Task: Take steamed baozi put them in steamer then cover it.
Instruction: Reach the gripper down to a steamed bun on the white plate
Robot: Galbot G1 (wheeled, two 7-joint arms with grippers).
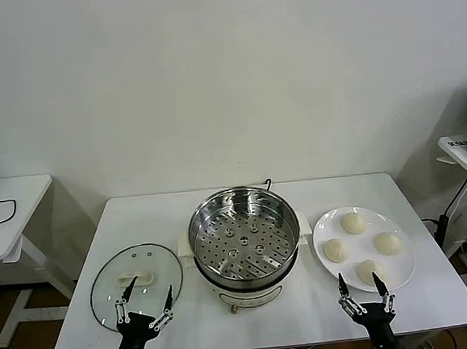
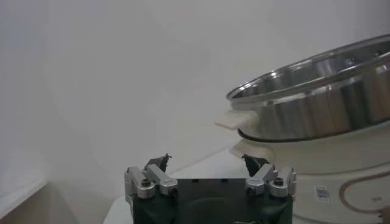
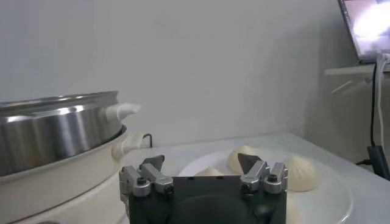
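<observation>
Grippers sit nearest, at the table's [image 1: 269, 321] front edge: left gripper [image 1: 146, 302] left of the steamer [image 1: 242, 237], its spread jaws empty above the near rim of the glass cover [image 1: 136, 282]; right gripper [image 1: 359, 285] right of the steamer, jaws wide and holding nothing, just before the white plate [image 1: 328, 230]; cover lies flat left of the steamer, handle up; steamer stands open at centre, perforated tray bare; four steamed baozi [image 1: 353, 222] rest on the plate, right of the steamer.
</observation>
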